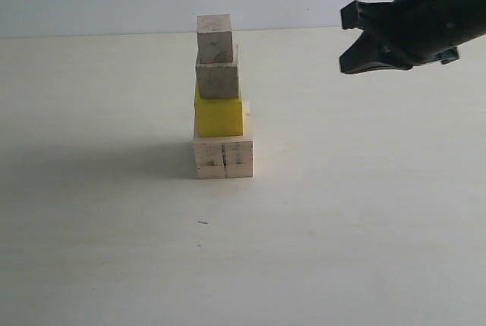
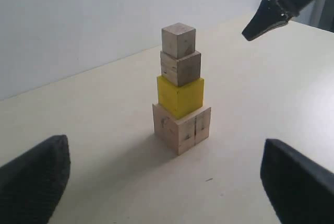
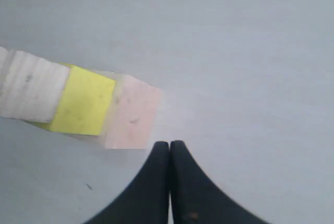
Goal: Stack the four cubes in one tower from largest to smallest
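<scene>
At left, outside the exterior view: left gripper [image 2: 164,148], fingers [image 2: 36,177] spread wide apart, clamped on nothing, facing the tower.

Left of centre on the pale table [image 1: 364,212]: the tower [image 1: 220,98], 4 cubes in 1 column, free-standing, touched by neither arm. From the bottom up:
- large wood cube [image 1: 222,159], with a dark crack line down its face
- yellow cube [image 1: 219,115], set toward the left side of the cube below rather than centred
- medium wood cube [image 1: 218,80]
- small wood cube [image 1: 215,37] on top

Edges not perfectly squared up from level to level. Order largest to smallest, so task judged done.

Probably light, stiff and dry-faced, blocks like these. No give under a squeeze and little risk of damage. Held together by weight and friction alone, though, so apt to topple at a sideways nudge. Best taken, if any correction needed, 1 cube at a time from above, on 2 opposite flat side faces at mid-height, never on corners.

At upper right, well apart from the column and raised above the table: right gripper [image 1: 349,41], fingers pressed together, empty.
</scene>
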You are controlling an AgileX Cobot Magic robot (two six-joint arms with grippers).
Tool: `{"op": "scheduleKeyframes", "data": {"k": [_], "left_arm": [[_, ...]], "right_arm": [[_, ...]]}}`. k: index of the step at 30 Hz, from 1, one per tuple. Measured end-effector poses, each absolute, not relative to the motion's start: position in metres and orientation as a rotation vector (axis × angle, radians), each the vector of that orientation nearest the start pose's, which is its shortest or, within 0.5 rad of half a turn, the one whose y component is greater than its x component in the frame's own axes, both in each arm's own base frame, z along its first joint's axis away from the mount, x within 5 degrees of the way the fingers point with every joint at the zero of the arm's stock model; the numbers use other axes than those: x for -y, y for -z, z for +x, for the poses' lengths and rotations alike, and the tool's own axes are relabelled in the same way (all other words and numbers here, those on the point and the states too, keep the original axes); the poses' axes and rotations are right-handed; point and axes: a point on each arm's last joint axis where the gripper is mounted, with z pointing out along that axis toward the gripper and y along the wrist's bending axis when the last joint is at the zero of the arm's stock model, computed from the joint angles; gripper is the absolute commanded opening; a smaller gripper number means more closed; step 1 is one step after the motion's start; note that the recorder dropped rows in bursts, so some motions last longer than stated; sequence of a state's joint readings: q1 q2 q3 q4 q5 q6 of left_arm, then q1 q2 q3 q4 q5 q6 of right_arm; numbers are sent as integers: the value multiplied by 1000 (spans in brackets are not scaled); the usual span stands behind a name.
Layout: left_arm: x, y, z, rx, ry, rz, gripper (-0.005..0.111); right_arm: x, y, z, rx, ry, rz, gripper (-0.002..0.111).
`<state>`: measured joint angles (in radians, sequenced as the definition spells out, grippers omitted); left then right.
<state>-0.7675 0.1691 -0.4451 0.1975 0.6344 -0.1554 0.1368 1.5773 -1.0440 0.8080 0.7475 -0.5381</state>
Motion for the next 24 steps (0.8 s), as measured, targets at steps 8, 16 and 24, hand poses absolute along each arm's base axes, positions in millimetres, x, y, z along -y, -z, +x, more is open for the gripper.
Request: {"op": "scheduleKeyframes", "data": {"k": [8, 16, 24], "left_arm": [[22, -295, 38, -1745, 428, 620, 94], [22, -295, 37, -1750, 443, 617, 30], [22, -294, 37, -1754, 450, 615, 0]], "right_arm": [[-53, -296, 273, -2561, -330, -178, 0], [-38, -342, 225, -2469, -188, -198, 0], [-29, -395, 151, -2216, -190, -199, 0]]}}
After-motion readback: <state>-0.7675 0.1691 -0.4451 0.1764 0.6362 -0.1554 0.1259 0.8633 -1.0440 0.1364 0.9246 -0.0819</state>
